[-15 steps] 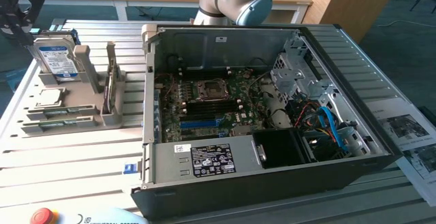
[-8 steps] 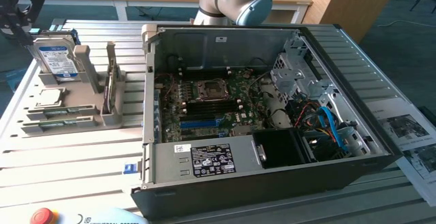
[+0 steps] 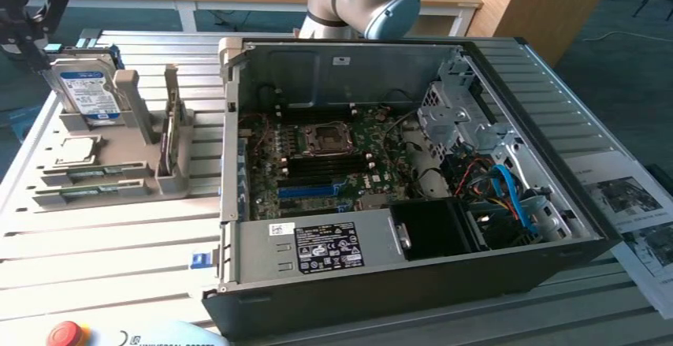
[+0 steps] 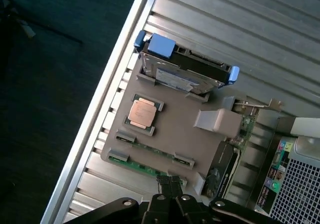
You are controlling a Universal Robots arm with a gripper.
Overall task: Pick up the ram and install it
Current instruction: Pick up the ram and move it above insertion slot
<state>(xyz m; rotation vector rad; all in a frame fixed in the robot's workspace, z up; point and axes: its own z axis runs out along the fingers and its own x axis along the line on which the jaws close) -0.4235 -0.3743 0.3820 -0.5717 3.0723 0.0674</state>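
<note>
The ram (image 4: 150,150), a long, thin green circuit-board stick, is seated on its long edge in a narrow slot of the grey moulded plastic holder (image 4: 180,129). A second stick of the same kind is set in the parallel slot just beside it. The slot appears meant to keep the stick upright with its top edge exposed, so that it can be pinched from above. It has not yet been lifted.

On the same holder, the small square copper-topped processor chip (image 4: 142,114) is laid flat in its own recess. Beyond it, the boxy silver hard drive with blue side tabs (image 4: 180,76) is propped upright. Each part is given its own seat, probably so that it is always found in a known place.

The dark two-fingered claw (image 4: 171,184) is seen over the ram side of the holder. Its fingers are brought fully together and nothing is gripped between them. It is held well above the sticks.

The holder is placed on the ribbed metal desk (image 4: 240,18). Beside it on the desk is the open black computer case (image 3: 421,283), laid on its side so that the green motherboard (image 3: 326,157) is faced upward and can be reached from above.
</note>
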